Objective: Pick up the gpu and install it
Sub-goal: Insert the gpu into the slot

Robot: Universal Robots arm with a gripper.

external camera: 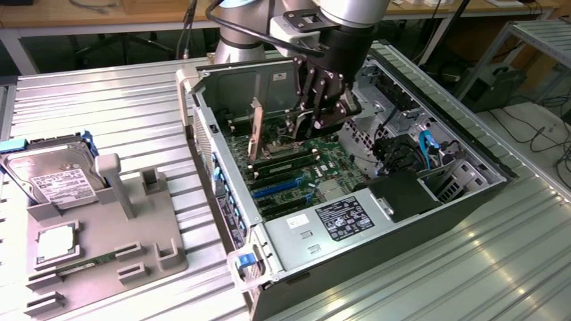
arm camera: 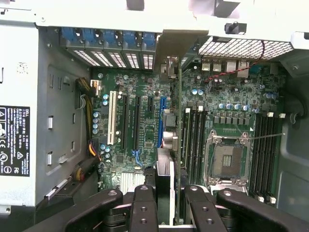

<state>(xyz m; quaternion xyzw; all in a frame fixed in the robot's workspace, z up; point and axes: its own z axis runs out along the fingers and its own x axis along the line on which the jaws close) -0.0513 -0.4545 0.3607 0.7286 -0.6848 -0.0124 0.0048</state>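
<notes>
My gripper (arm camera: 166, 203) is filling the near edge of the wrist view, its jaws closing on the gpu (arm camera: 177, 140), which I'm holding edge-on over the motherboard (arm camera: 140, 121) inside the open computer case (external camera: 464, 194). On the grey tray (external camera: 107, 247), the hard drive (external camera: 49, 177) is sitting upright.

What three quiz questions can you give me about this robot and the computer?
1. True or false: the computer case has its side cover on.
2. What is the gripper holding? A a screwdriver, B the gpu, C a cable.
3. Fill in: the hard drive stands in the grey holder on the exterior view's ____.

Key: 1 false; 2 B; 3 left.
</notes>
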